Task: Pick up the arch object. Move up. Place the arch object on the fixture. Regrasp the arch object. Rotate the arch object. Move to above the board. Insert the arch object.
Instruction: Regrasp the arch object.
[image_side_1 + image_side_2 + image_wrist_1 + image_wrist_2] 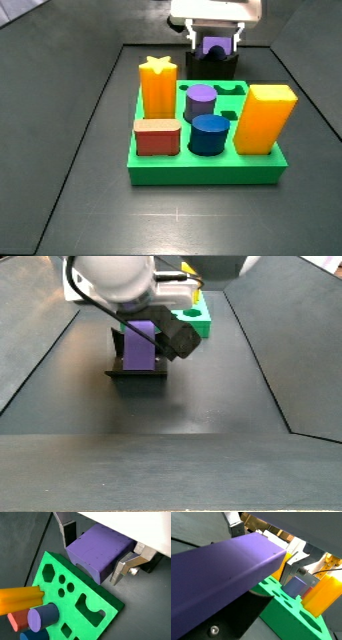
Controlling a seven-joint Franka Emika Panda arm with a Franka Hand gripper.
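The arch object [97,549], a long dark purple block with an arched cut in its end face, lies between the silver fingers of my gripper [93,559]. The gripper is open around it. In a side view the arch object [139,344] [147,331] rests on the black fixture [138,375], with the gripper reaching down around it. From the opposite side the arch object [215,46] shows just behind the green board [201,170], above the fixture [214,68]. The board's [107,619] open arch-shaped socket [90,607] lies close beside the block.
On the board stand a yellow star peg [158,85], a tall orange peg [265,118], a red peg [156,137], a blue cylinder [207,134] and a short purple cylinder [201,100]. Raised dark walls edge the floor on both sides.
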